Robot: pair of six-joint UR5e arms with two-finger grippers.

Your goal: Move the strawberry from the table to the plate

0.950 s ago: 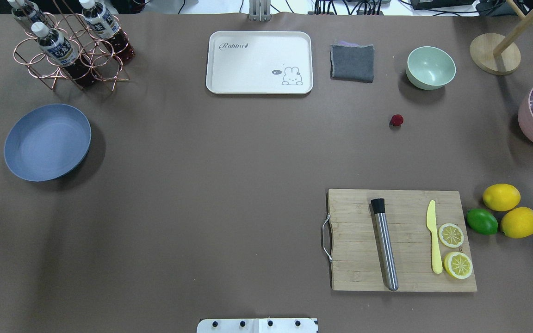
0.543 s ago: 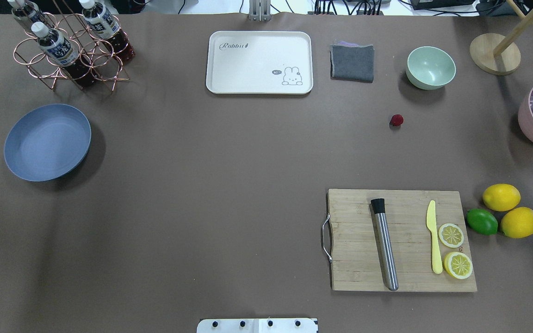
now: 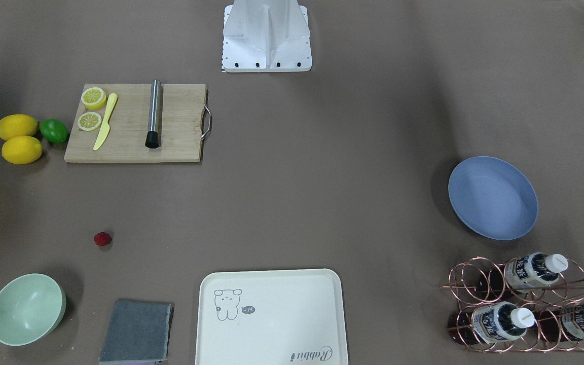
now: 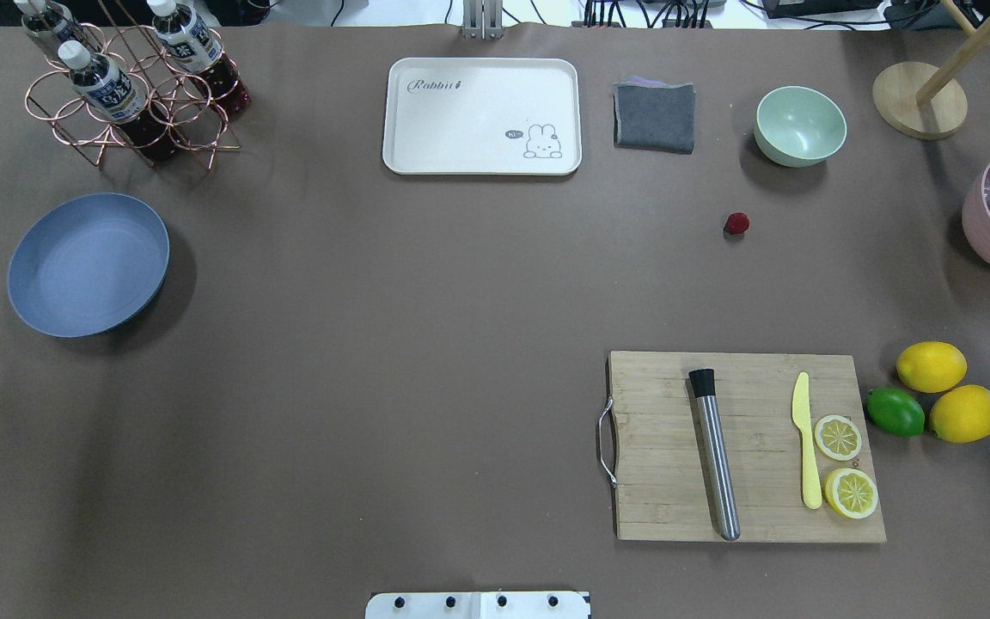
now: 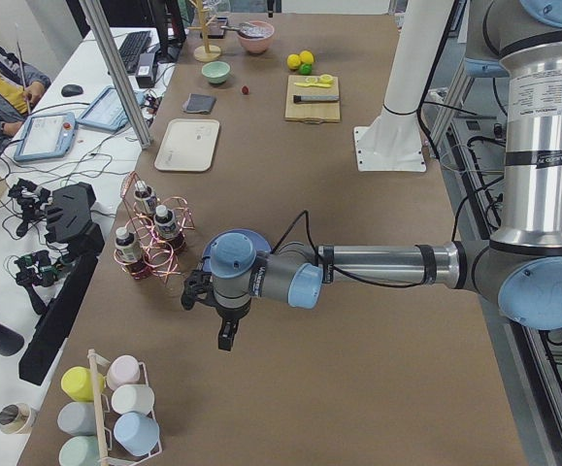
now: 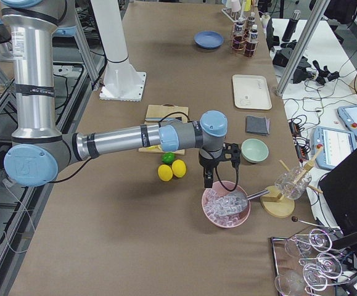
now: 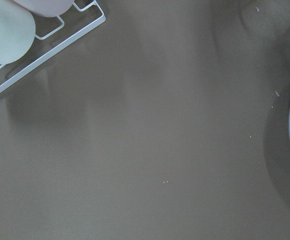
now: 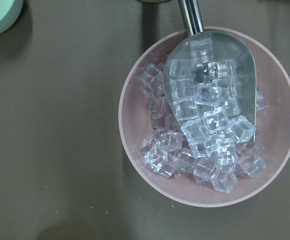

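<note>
Strawberry (image 4: 736, 224) sits on table (image 4: 426, 344) near mint bowl (image 4: 800, 125), well apart from plate (image 4: 87, 264) at opp. end. Pink bowl (image 8: 134, 150) holds ice cubes (image 8: 205, 130) w/ metal scoop (image 8: 191, 15); wire rack (image 4: 194, 137) holds 3 bottles (image 4: 104, 86). Strawberry too small to tell axis or tip. Count: 1 strawberry, 2 whole lemons (image 4: 931, 366), 1 lime (image 4: 895, 411). Left gripper (image 5: 225, 335) near plate, right gripper (image 6: 207, 182) by pink bowl; can't tell finger gap on either.

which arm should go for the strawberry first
Right. The strawberry lies on the robot's right side near the mint bowl, and the right claw hovers nearby over the pink ice bowl. The left claw hangs far off by the plate.
</note>
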